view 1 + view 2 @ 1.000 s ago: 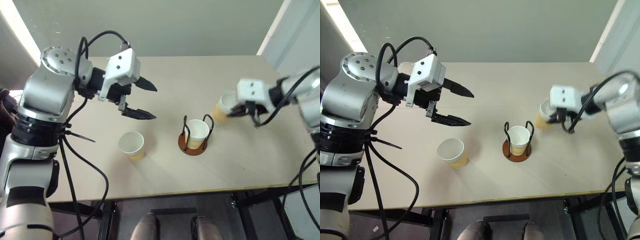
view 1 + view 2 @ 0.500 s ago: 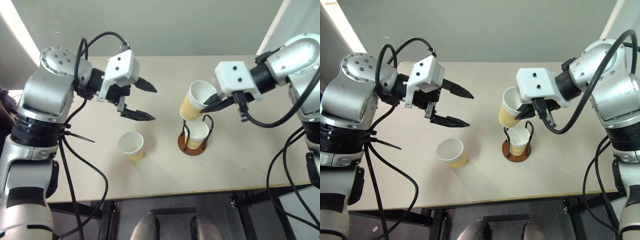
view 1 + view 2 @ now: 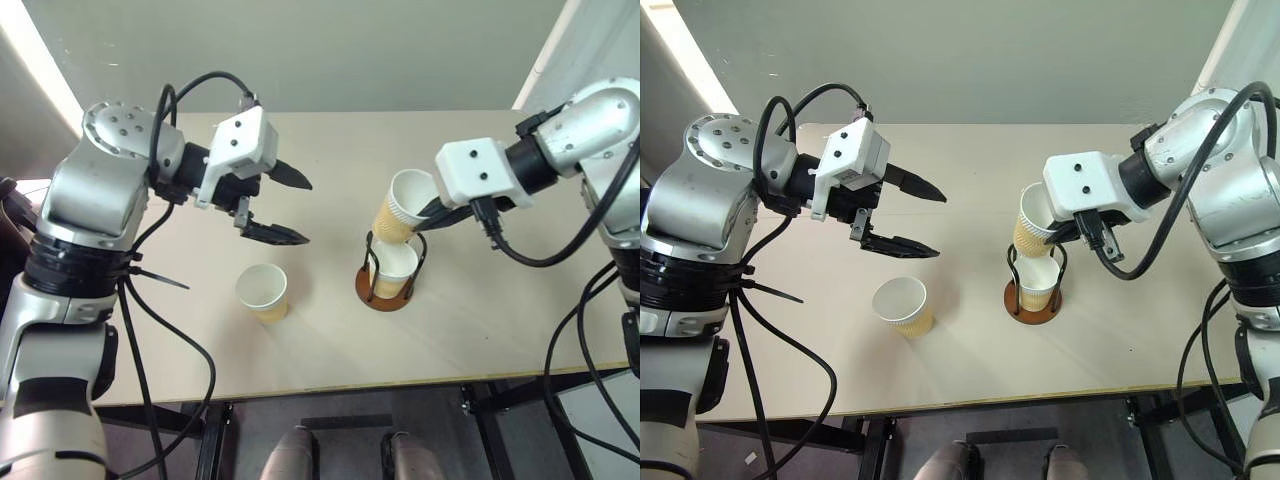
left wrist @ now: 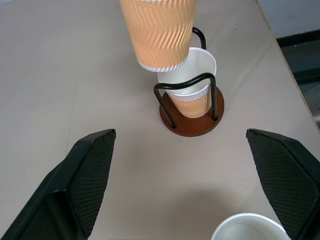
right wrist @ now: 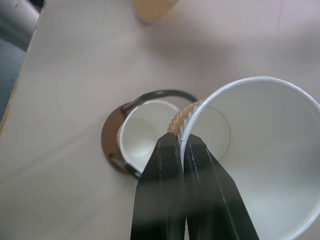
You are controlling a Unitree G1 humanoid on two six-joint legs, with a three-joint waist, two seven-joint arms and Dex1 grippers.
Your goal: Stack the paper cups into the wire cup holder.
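The wire cup holder [image 3: 372,292], a brown disc with black loops, stands mid-table with one paper cup [image 3: 397,262] seated inside it. A second paper cup [image 3: 405,207] hangs tilted just above and behind it, my right gripper [image 3: 428,212] shut on its rim, one finger inside and one outside, as the right wrist view shows [image 5: 181,144]. The third paper cup [image 3: 262,291] stands upright on the table to the holder's left. My left gripper [image 3: 306,212] hovers open above the table, up and left of the holder, holding nothing.
The pale wooden table [image 3: 480,330] ends at a front edge close below the holder. Black cables hang from both arms. A white panel [image 3: 590,50] stands beyond the table's far right corner.
My right gripper lifted a cup from the table's right side and carried it left to just over the holder, then lowered it closer. The left arm stayed still.
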